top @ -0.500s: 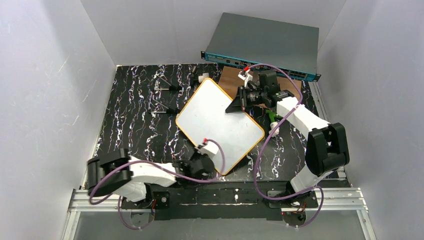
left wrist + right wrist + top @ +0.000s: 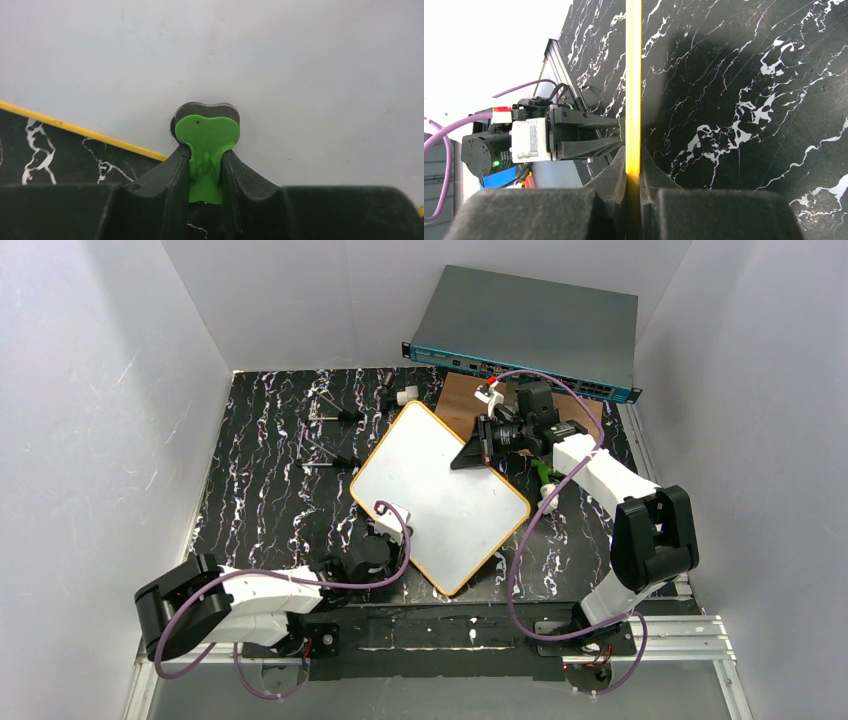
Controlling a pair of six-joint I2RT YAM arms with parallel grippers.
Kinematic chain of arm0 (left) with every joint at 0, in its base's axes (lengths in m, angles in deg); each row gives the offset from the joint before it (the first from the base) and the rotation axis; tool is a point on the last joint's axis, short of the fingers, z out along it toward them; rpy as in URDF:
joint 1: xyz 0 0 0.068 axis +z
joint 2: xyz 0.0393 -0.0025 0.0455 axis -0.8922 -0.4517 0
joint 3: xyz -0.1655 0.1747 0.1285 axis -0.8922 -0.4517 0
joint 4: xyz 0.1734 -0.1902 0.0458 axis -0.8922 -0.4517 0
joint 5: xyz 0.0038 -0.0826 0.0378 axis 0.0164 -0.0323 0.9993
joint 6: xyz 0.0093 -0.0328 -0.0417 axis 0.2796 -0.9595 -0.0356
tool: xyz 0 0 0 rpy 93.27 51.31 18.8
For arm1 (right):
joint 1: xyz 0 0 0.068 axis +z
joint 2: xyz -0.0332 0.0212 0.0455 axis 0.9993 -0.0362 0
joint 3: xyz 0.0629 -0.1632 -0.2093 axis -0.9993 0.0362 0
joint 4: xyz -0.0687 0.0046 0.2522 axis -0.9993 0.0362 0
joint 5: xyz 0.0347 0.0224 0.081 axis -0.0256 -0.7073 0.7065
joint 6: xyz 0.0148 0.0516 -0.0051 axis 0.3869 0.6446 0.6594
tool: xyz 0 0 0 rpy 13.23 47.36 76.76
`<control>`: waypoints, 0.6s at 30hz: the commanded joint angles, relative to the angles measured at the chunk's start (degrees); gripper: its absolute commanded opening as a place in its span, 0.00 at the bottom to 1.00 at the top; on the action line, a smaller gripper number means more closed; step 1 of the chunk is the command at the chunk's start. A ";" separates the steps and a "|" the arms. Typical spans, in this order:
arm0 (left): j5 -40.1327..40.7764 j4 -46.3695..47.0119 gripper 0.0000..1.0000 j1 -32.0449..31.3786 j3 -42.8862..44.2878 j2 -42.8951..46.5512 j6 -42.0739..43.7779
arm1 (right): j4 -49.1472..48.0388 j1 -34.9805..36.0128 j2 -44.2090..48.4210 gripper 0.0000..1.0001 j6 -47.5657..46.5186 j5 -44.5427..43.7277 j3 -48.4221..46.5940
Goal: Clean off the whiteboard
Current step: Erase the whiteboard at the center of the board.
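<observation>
Whiteboard [image 2: 440, 490] is being anchored: the right gripper [image 2: 470, 454] jaws are clamping its edge (against sliding), the left gripper [image 2: 206, 162] jaws are squeezing a green eraser [image 2: 207, 131] onto it.

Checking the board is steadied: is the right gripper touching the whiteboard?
Touching. The right wrist view shows the right gripper clamped on the whiteboard at its yellow frame.

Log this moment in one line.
left gripper: shut on eraser, against whiteboard | right gripper: shut on whiteboard edge | writing: none visible

Jaws pinching green eraser [image 2: 207, 137], against whiteboard [image 2: 260, 60], yellow frame [image 2: 80, 131] at left
</observation>
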 commanded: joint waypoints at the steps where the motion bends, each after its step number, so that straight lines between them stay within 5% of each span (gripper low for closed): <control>1: -8.77 10.64 0.00 1.07 -0.87 -2.43 3.40 | -3.02 0.17 1.61 0.01 2.91 5.63 -0.51; 7: -17.42 17.81 0.00 0.86 -1.19 -9.90 0.64 | -3.13 0.19 1.65 0.01 2.91 5.81 -0.56; 18: -13.25 23.70 0.00 -6.16 -1.33 -18.47 -1.93 | -3.32 0.19 1.41 0.01 3.08 6.06 -0.60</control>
